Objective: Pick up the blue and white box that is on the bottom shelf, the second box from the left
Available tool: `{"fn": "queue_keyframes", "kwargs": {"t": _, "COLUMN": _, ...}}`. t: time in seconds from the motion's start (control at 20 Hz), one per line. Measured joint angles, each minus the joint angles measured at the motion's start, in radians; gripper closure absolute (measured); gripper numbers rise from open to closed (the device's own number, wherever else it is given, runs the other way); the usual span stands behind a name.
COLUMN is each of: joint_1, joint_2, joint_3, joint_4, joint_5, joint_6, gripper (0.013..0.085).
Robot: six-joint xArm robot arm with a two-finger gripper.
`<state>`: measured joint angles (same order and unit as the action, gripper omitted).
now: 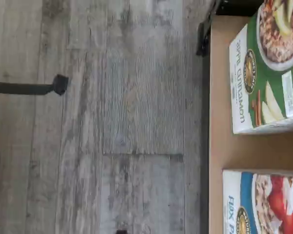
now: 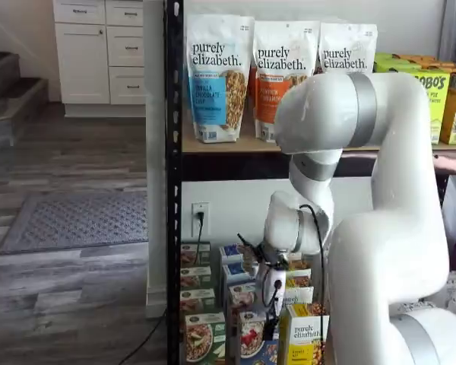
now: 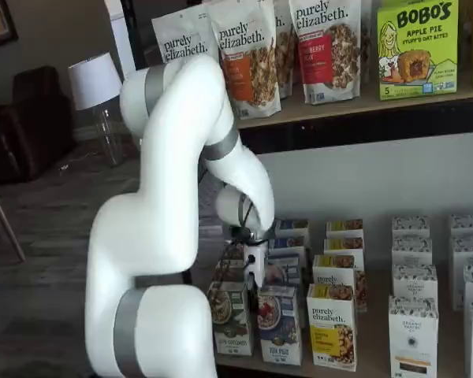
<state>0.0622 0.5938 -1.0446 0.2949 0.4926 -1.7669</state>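
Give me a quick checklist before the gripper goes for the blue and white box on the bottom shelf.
1. Target found: ok. The blue and white box stands upright at the front of the bottom shelf.
2. Neighbours: not ok. The green box and the yellow box flank it closely.
3. Gripper position: ok. It hangs close to the target's top, touching nothing.
4. Fingers: cannot tell from the shelf views; seen side-on, no gap shows.
5. Alignment: cannot tell. The wrist view catches only part of the target.
6. Cable: ok, beside the gripper, clear of the boxes.
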Motion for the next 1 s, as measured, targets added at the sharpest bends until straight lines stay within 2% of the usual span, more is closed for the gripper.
{"fn": "queue_keyframes", "kwargs": {"t": 0.05, "joint_1": 0.0, "joint_2": 0.0, "joint_3": -0.001, "joint_4": -0.021, "joint_5": 0.004, "joint_6": 0.02, "gripper": 0.013}}
{"fn": "queue_keyframes", "kwargs": {"t": 0.15, "joint_1": 0.008, "joint_2": 0.004, "joint_3": -0.006, "joint_4": -0.097, "joint_5": 0.015, "joint_6": 0.095, "gripper": 0.013}}
{"fn": "queue_keyframes", "kwargs": {"t": 0.3, "joint_1": 0.017, "joint_2": 0.006, "joint_3": -0.004, "joint_4": -0.096, "joint_5": 0.012, "joint_6": 0.102, "gripper": 0.013}}
{"fn": "queue_keyframes", "kwargs": {"t": 0.5, "joint_1": 0.024, "joint_2": 0.008, "joint_3": 0.008, "joint_4": -0.05, "joint_5": -0.022, "joint_6": 0.067, "gripper": 0.013}}
{"fn": "queue_keyframes", "kwargs": {"t": 0.8, "joint_1": 0.025, "joint_2": 0.017, "joint_3": 0.017, "joint_4": 0.071, "joint_5": -0.095, "joint_6": -0.046, "gripper": 0.013}}
{"fn": "queue_keyframes", "kwargs": {"t": 1.0, "joint_1": 0.018, "joint_2": 0.04, "joint_3": -0.01, "joint_4": 0.098, "joint_5": -0.104, "joint_6": -0.075, "gripper": 0.013}}
